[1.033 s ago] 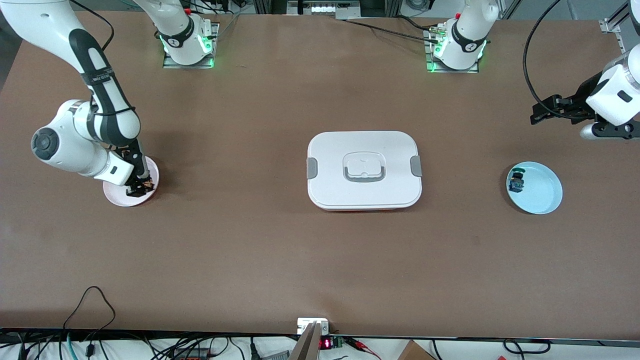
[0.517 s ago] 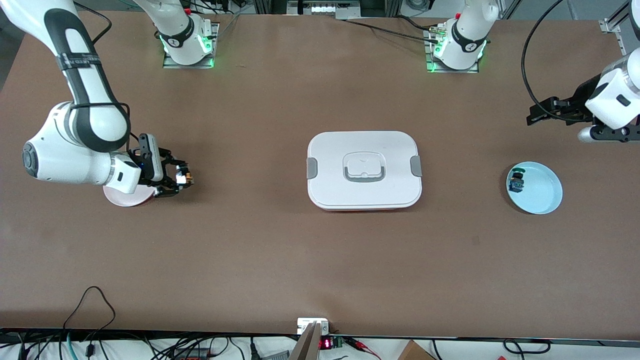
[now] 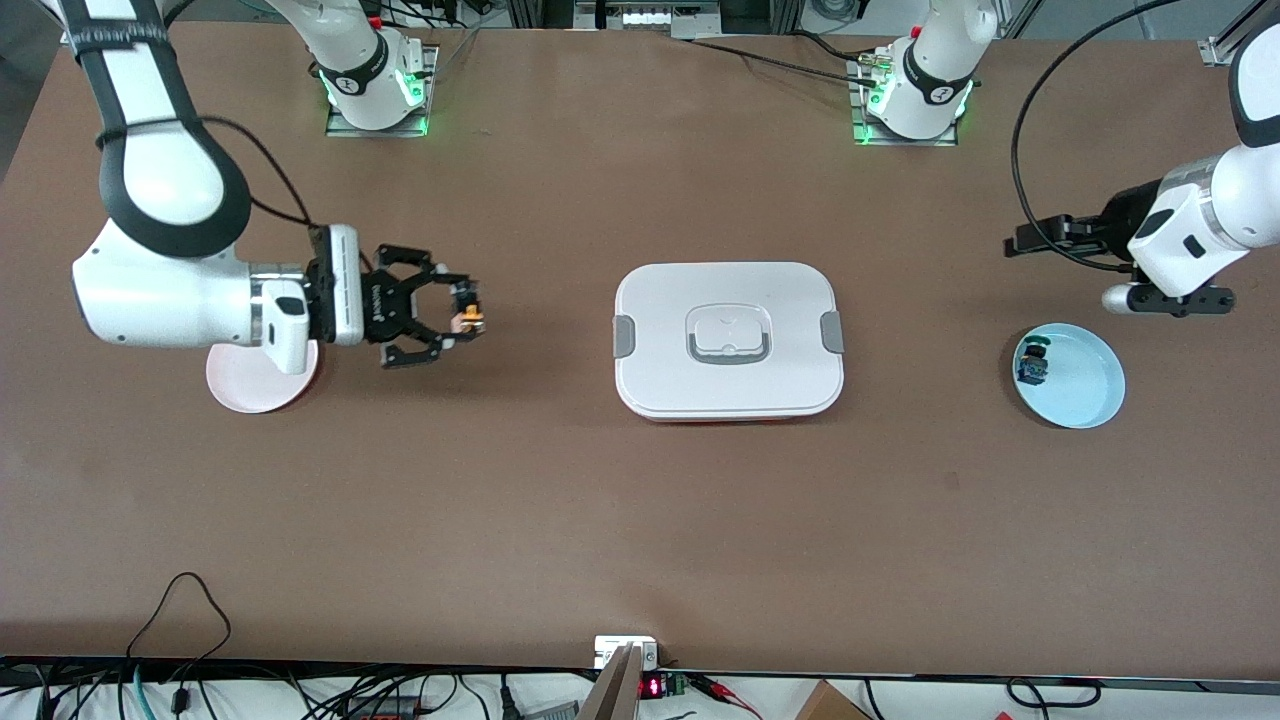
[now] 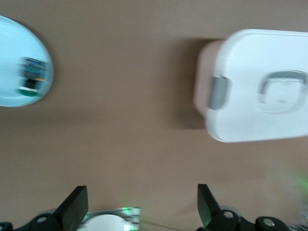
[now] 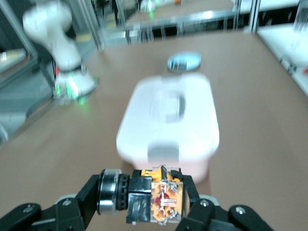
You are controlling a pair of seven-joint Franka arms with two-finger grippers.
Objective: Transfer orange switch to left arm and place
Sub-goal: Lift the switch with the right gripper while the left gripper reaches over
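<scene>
Along the table's [image 3: 640,560] near edge runs a wide bare strip of brown top, with only cables past the rim. Farther from the front camera, 3 things lie in a row: a pink plate [image 3: 250,385] toward the right arm's end, the white box [image 3: 728,340] in the middle and a blue plate [image 3: 1085,385] toward the left arm's end, which carries a small blue and green piece [image 3: 1034,363]. Bare table separates the box from each plate. The right gripper [image 3: 468,318] hangs over the gap between the pink plate and the box, well apart from the box's edge, clamped on the orange switch [image 3: 470,319]. The left gripper [image 3: 1015,243] hovers near the blue plate, its fingers [image 4: 74,209] spread wide and holding nothing.
</scene>
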